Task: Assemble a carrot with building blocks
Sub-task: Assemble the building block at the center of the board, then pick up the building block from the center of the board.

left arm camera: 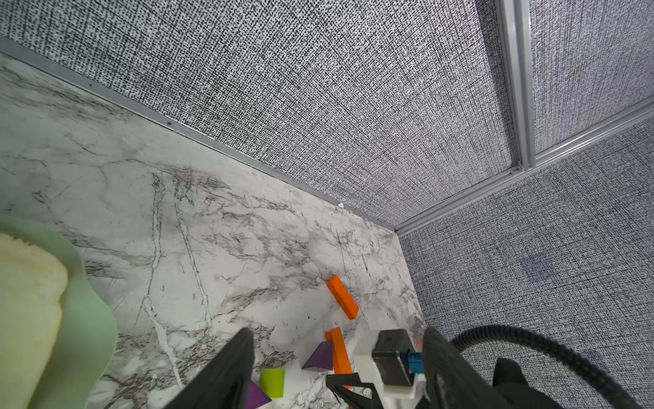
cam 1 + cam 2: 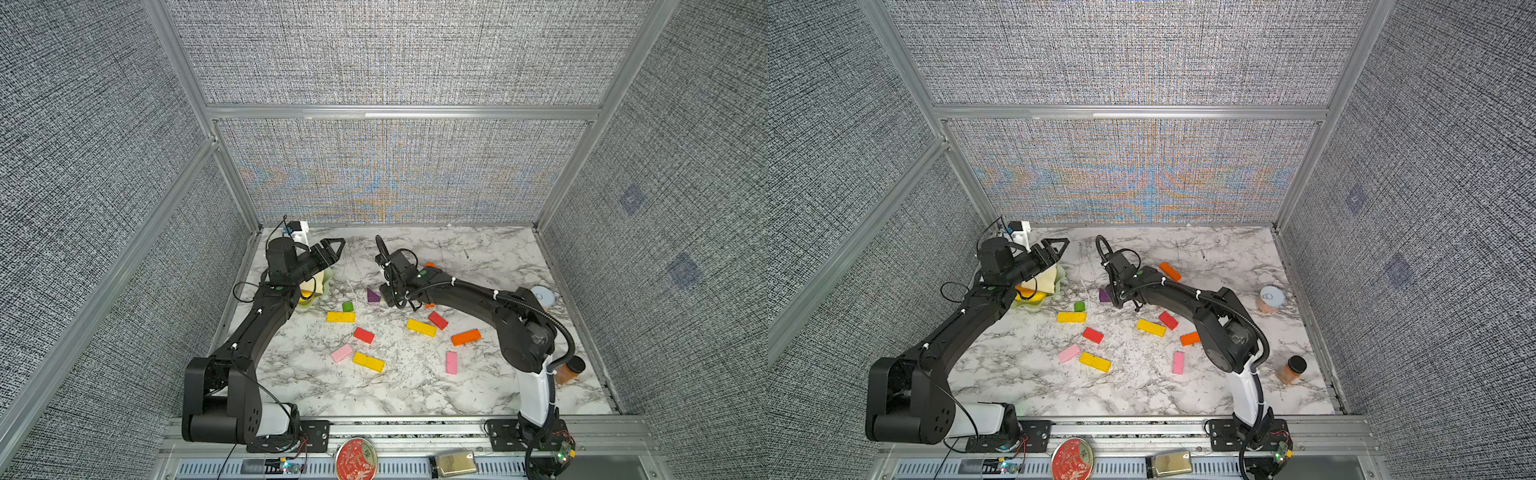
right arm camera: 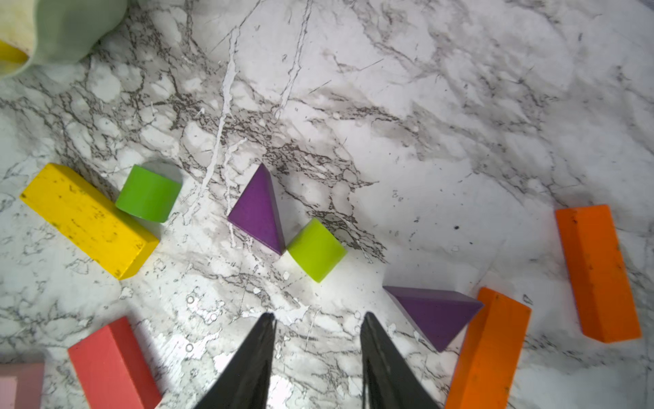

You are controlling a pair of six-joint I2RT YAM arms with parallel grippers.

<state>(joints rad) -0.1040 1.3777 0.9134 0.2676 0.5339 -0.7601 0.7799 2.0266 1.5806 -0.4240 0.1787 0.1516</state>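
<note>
Right jaws stand parted and empty, pointing down at the bare bench point(image 3: 442, 124). Just beside one fingertip point(image 3: 373, 343) lies a purple triangle point(image 3: 435, 315), its far corner touching an orange bar point(image 3: 488, 350). A second orange bar point(image 3: 598, 272) lies apart beyond that. Straight ahead of the tips, a lime stub point(image 3: 316, 249) touches a second purple triangle point(image 3: 258, 212). Farther out on the other side, a green stub point(image 3: 148, 198) touches a yellow bar point(image 3: 88, 219), and a red bar point(image 3: 113, 364) lies near the other finger. Behind these jaws, toward that arm's base, lie a pink bar point(image 2: 451, 362) and a third orange bar point(image 2: 466, 337). Left jaws, well apart from the blocks, also stand open and hold nothing, raised beside a pale green plate point(image 1: 95, 318) carrying a bread slice point(image 1: 28, 301).
</note>
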